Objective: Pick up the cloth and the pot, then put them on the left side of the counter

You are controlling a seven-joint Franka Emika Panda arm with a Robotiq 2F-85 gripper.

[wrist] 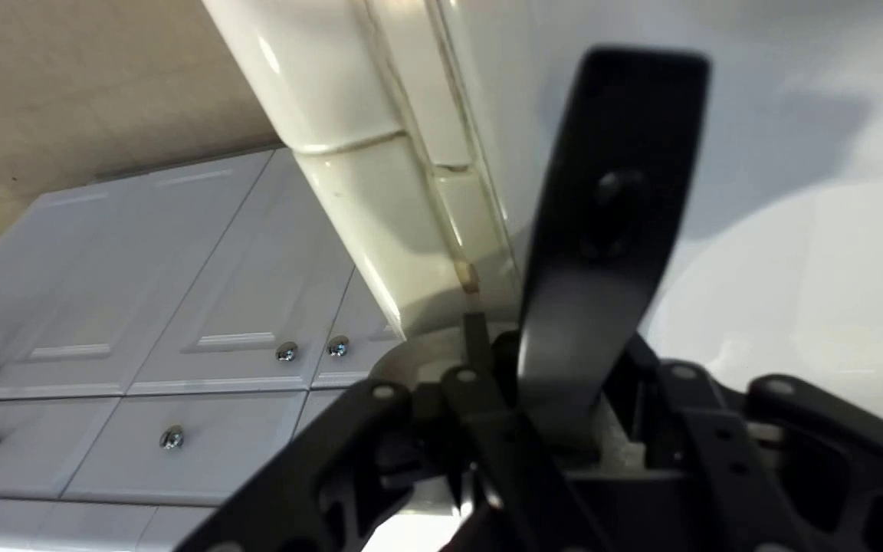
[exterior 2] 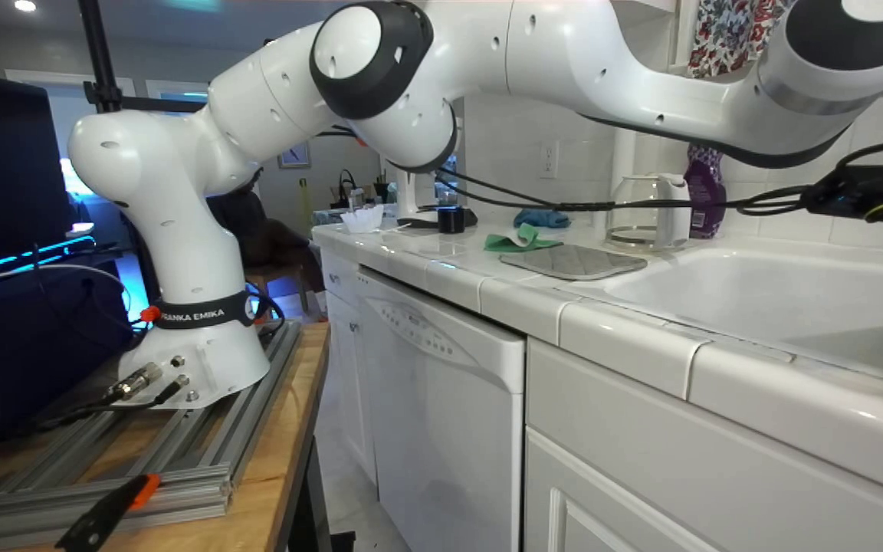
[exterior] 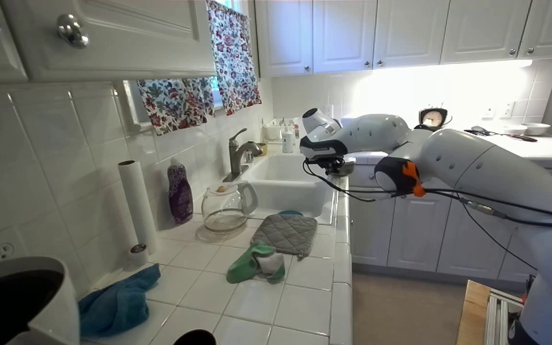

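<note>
My gripper [wrist: 556,349] is shut on the black handle [wrist: 610,192] of a metal pot, with a finger on each side of it. Part of the silver pot [wrist: 418,356] shows behind the fingers in the wrist view. In an exterior view the pot [exterior: 348,166] is beside the gripper [exterior: 332,165], at the sink's front edge; I cannot tell if it touches the edge. A green and white cloth [exterior: 257,262] lies crumpled on the tiled counter, also in an exterior view [exterior 2: 522,241]. A blue cloth [exterior: 120,302] lies nearer the wall.
A grey quilted pad [exterior: 285,233] lies between the green cloth and the sink [exterior: 288,191]. A glass carafe [exterior: 225,211], purple bottle [exterior: 180,194] and white roll [exterior: 138,206] stand near the wall. The faucet [exterior: 237,155] rises behind the sink. A black cup [exterior 2: 451,220] stands on the counter.
</note>
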